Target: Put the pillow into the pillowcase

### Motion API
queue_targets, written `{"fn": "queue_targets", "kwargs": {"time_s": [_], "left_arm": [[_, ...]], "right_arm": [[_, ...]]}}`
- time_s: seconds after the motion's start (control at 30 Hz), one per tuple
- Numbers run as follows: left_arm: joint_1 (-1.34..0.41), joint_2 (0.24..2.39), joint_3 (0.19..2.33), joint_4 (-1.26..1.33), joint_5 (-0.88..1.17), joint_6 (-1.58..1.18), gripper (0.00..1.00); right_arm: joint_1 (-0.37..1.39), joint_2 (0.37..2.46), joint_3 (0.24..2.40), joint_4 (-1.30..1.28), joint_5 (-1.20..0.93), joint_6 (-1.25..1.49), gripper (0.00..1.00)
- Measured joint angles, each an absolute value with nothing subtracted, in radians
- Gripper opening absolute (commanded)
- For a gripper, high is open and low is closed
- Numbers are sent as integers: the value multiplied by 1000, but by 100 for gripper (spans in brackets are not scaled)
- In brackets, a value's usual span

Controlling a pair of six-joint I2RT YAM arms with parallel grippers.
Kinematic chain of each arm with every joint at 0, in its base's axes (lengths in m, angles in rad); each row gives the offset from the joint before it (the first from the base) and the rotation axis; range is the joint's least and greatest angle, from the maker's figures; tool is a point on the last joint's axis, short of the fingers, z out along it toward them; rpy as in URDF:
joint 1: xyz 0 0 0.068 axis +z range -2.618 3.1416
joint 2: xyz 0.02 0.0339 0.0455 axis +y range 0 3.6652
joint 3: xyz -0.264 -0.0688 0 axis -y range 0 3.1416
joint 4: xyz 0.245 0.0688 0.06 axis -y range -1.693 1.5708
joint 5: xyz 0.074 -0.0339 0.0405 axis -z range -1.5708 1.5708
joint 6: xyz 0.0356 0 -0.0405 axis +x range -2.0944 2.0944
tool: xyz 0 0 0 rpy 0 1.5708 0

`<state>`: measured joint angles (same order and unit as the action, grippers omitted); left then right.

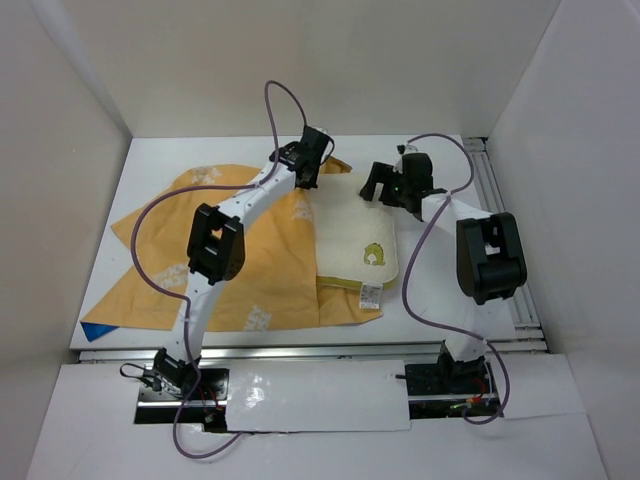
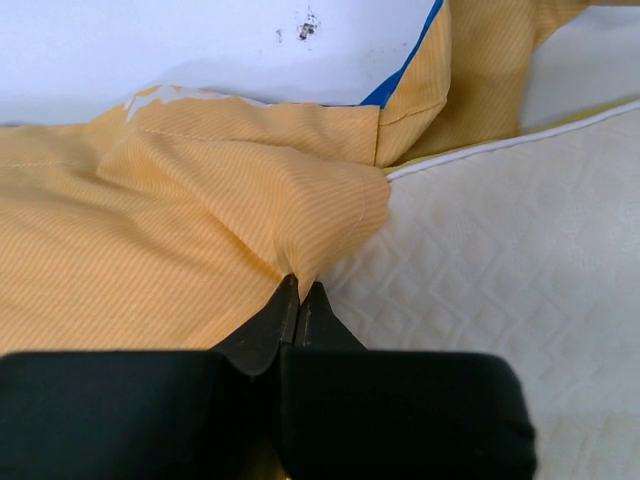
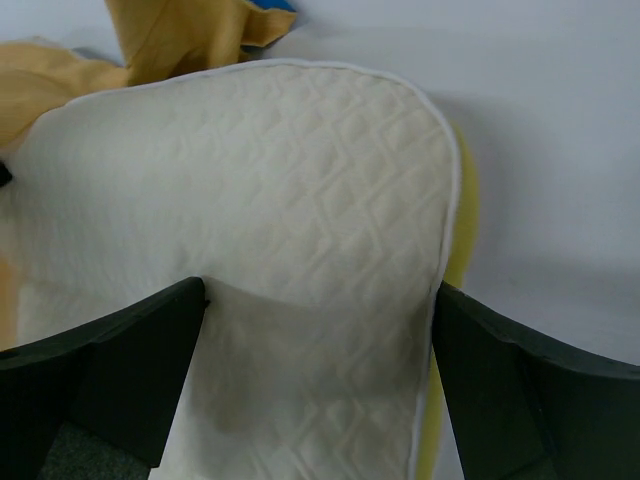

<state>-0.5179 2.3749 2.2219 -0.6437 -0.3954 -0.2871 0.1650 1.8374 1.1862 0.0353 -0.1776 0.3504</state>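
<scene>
**Pinching the pillowcase edge beside the pillow, with the other gripper spread wide**

The left gripper (image 2: 300, 292) has its jaws pressed together on a raised fold of the orange pillowcase (image 2: 150, 260). The cloth rises in a small peak straight ahead of the tips. Just right of those jaws, touching the pinched fold, lies the cream quilted pillow (image 2: 500, 270), its white piped edge running ahead and to the right. Beyond the fold a strip of blue lining (image 2: 410, 60) shows, and past it the white table (image 2: 150, 50).

The right gripper (image 3: 320, 295) has its jaws spread wide and grips nothing. The pillow (image 3: 250, 180) fills the space between and ahead of the two fingers, its rounded corner ahead of the right one. A yellow underside (image 3: 465, 230) peeks out just outside that finger. Whether the tips touch the pillow cannot be told. Bunched pillowcase (image 3: 170, 30) cloth lies ahead and to the left of these jaws.

In the top view the pillowcase (image 1: 250, 270) spreads over the left part of the table (image 1: 150, 165), and the pillow (image 1: 358, 225) lies uncovered on its right part. The left gripper (image 1: 312, 150) is at the pillow's far left corner and the right gripper (image 1: 385, 185) at its far right corner.
</scene>
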Motion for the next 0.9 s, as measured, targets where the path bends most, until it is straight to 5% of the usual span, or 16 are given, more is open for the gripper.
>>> {"fn": "queue_targets", "kwargs": {"time_s": [0.03, 0.07, 0.17, 0.33, 0.7, 0.9], "left_arm": [[-517, 2373, 2221, -643, -396, -287, 0], [-517, 2368, 2221, -644, -400, -286, 0], [-512, 2356, 2221, -648, -401, -286, 0], [-499, 2305, 2221, -682, -399, -280, 0], [-497, 2076, 2182, -736, -306, -234, 0], [-570, 1970, 2149, -723, -275, -180, 0]], "right_arm": [[172, 1848, 1188, 53, -202, 350, 61], [178, 1858, 1190, 65, -226, 343, 39], [183, 1896, 1208, 105, -341, 335, 0], [190, 1877, 1180, 191, -456, 287, 0], [345, 1396, 891, 465, -590, 162, 0], [400, 1333, 873, 513, -609, 128, 0]]}}
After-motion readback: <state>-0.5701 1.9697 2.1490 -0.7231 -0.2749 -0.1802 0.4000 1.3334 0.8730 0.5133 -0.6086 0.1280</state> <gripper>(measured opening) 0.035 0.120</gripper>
